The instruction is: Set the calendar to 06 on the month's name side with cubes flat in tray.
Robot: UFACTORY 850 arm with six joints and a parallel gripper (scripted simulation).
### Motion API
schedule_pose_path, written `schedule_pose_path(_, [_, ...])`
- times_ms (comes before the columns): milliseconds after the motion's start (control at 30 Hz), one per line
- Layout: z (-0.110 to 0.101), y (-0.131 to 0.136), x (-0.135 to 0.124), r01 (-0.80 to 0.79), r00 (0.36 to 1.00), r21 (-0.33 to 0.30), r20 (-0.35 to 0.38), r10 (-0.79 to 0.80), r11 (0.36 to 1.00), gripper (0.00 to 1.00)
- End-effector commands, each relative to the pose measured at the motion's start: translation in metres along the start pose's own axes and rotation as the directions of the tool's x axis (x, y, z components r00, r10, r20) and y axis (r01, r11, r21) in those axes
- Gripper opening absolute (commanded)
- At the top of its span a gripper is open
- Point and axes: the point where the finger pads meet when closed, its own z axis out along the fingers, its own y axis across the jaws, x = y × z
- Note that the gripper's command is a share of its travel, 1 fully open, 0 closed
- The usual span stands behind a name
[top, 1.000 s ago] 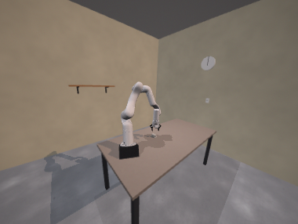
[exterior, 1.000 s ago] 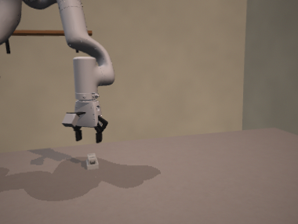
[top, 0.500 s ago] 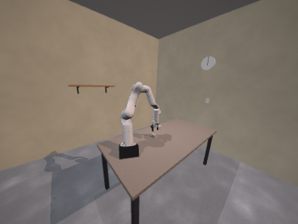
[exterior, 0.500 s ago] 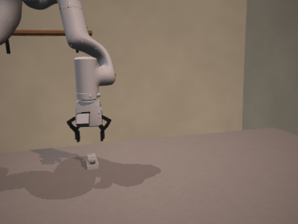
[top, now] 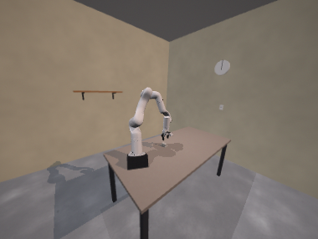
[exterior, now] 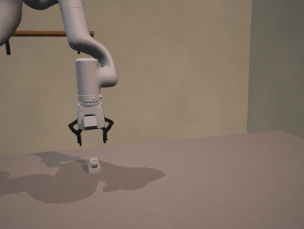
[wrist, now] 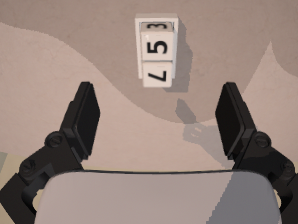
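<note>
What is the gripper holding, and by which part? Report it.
Nothing. The gripper hangs open above the table, fingers wide apart, clear of the calendar, which sits untouched on the table.

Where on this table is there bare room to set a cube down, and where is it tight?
Bare stretches: the table right of the calendar tray, out to its far edge, and the near strip in front of it. Tight spots: straight above the tray, where the open gripper hangs, and the corner by the arm's base.
</note>
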Motion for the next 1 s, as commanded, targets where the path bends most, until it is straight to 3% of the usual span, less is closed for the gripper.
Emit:
schedule_pose_path(0, [-0.0005, -0.0008, 0.0000, 0.005, 1.000, 0.002, 0.000, -0.005, 1.000, 1.00])
schedule_pose_path(33, [-0.0005, -0.0008, 0.0000, 0.005, 1.000, 0.002, 0.000, -0.005, 1.000, 1.00])
schedule_pose_path(67, [-0.0005, -0.0008, 0.0000, 0.005, 1.000, 0.002, 0.000, -0.005, 1.000, 0.49])
schedule_pose_path(967, [-0.0005, -0.0008, 0.0000, 0.005, 1.000, 0.002, 0.000, -0.005, 1.000, 0.49])
